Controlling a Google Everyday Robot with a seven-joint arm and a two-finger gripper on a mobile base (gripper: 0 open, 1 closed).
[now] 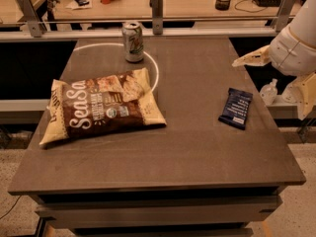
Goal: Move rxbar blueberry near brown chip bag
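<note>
The rxbar blueberry (236, 107), a small flat navy wrapper with white text, lies on the right side of the table. The brown chip bag (101, 107) with "SeaSa" lettering lies flat on the left side, well apart from the bar. My gripper (270, 87) hangs at the right edge of the view, above and to the right of the bar, not touching it. Its two cream fingers (251, 59) are spread wide apart and hold nothing. The white arm housing (296, 46) sits behind them.
A silver soda can (133, 42) stands upright at the table's far middle, on a white painted circle (154, 73). A metal rail with posts (157, 6) runs behind the table (163, 167), and a desk with clutter lies beyond it. A small white bottle (269, 91) stands right of the table.
</note>
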